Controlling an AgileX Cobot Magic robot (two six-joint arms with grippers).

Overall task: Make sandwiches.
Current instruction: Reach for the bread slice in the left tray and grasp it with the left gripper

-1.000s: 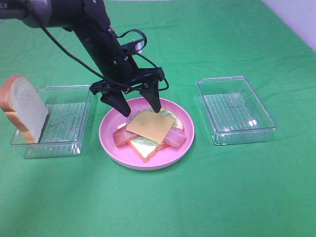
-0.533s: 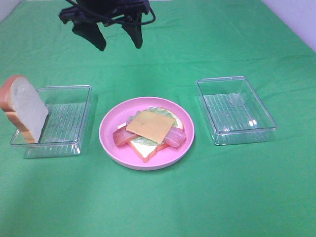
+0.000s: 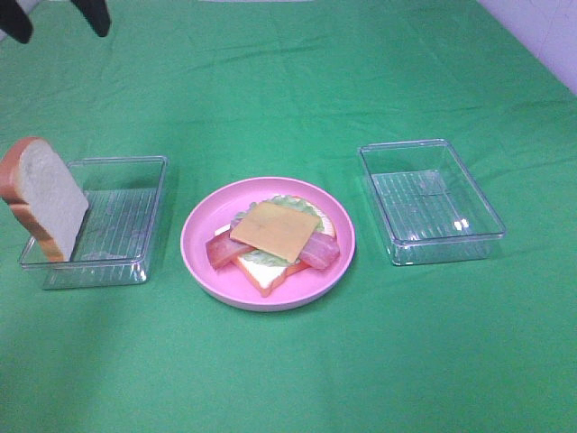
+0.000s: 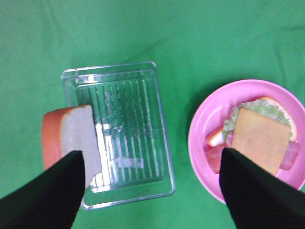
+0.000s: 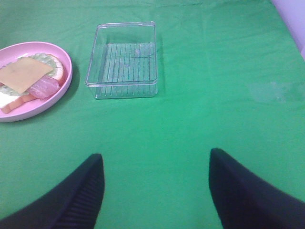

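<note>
Now the left gripper point(image 3: 56, 18) has pulled away from the pink plate point(image 3: 198, 253), where a second ago its open jaws stood right over the cheese slice point(image 3: 275, 229); only its black fingertips show at the far left corner of the high view. The cheese lies flat on the bacon point(image 3: 317, 253), lettuce and bottom bread, so I judge that layer placed and only the top slice missing. That second bread slice point(image 3: 45, 197) leans upright against the outer end of the left clear tray point(image 3: 149, 216), well apart from the plate. The left wrist view looks down between empty, spread jaws at that bread point(image 4: 69, 138). The right gripper point(image 5: 155, 191) hangs open and empty over bare green cloth, with the other tray point(image 5: 124, 62) well ahead.
</note>
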